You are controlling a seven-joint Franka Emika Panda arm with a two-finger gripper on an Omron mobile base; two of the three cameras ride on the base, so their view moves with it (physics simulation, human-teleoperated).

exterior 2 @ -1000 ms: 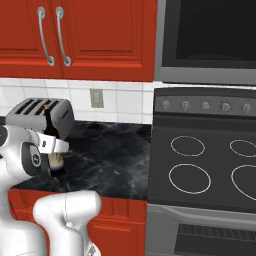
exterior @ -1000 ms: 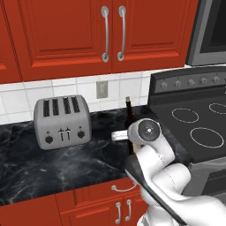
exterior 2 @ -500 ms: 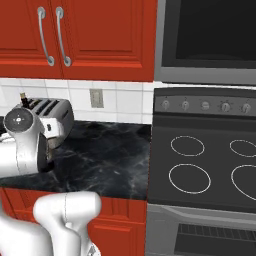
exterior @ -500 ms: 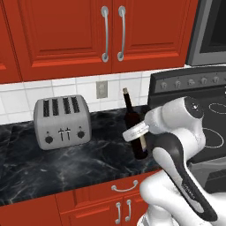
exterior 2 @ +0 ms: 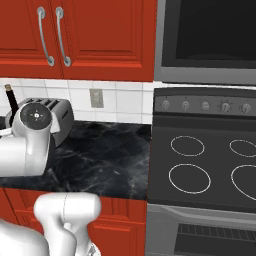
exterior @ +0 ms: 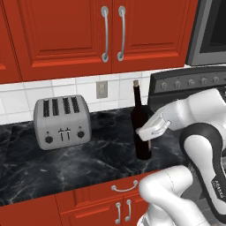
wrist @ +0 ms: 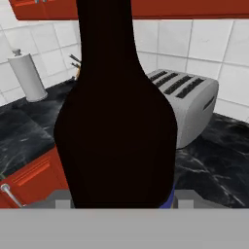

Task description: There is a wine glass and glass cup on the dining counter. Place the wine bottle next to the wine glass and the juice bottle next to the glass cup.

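Note:
The wine bottle (exterior: pixel 141 126) is tall, nearly black and cork-topped. It stands upright over the front of the black marble worktop (exterior: pixel 66 163). My gripper (exterior: pixel 145 132) is shut on its body from the right, at mid height. In the hand view the bottle (wrist: pixel 116 121) sits dark and close between the fingertips. From the right base, its neck and cork (exterior 2: pixel 10 100) rise behind my arm. The wine glass, glass cup, juice bottle and dining counter are out of view.
A silver four-slot toaster (exterior: pixel 62 121) stands on the worktop left of the bottle. A stove (exterior 2: pixel 210 170) with a control panel adjoins the worktop on the right. Red cabinets (exterior: pixel 88 35) hang overhead. A paper towel roll (wrist: pixel 26 75) stands beyond, by the tiled wall.
The arm has swung its hand round, and the wine bottle now stands straighter, its top higher than before. The toaster and cameras have not moved.

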